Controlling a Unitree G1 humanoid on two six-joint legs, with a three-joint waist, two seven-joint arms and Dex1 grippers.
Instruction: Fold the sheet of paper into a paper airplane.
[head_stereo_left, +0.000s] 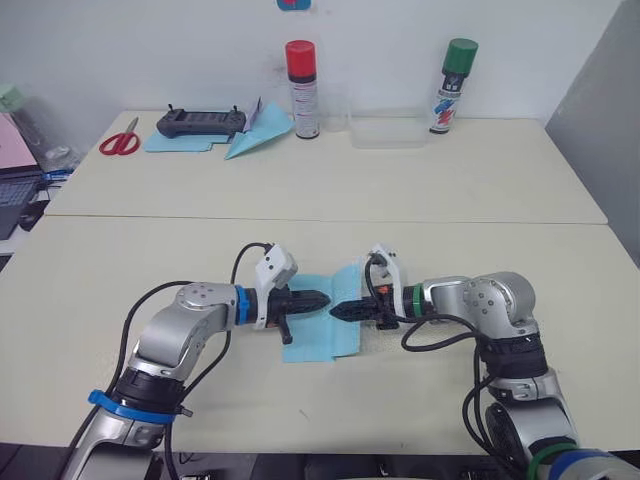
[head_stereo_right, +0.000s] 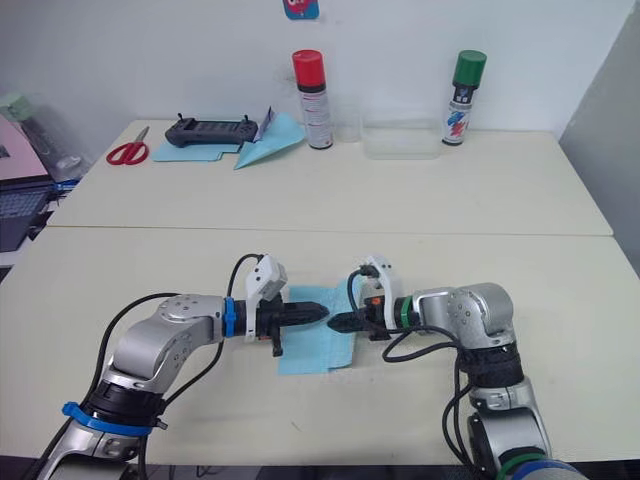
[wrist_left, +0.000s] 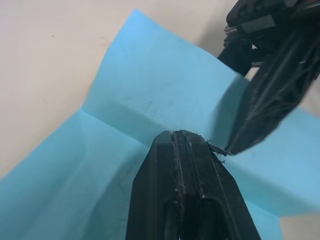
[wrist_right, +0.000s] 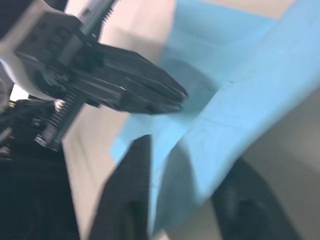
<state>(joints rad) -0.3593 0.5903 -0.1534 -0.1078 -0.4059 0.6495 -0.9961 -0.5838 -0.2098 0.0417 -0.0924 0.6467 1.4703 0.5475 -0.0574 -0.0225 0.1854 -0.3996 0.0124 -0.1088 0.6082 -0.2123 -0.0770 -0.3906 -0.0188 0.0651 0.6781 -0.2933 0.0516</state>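
Red scissors (head_stereo_left: 120, 140), blk controller (head_stereo_left: 200, 123), 2 spray cans (head_stereo_left: 302, 90)

Both arms are built of rounded silver-grey metal segments joined by black collars. The left arm carries a blue ring near its wrist and a blue band lower down by the elbow; the right arm has a green ring at its wrist and a green and blue band near its base. Black cables loop loosely from each forearm. A white plastic camera housing sits above each wrist. The left end effector (head_stereo_left: 318, 299) and right end effector (head_stereo_left: 338, 311) each have two black tapered fingers (wrist_left: 185, 195) with scuffed, ridged inner edges.
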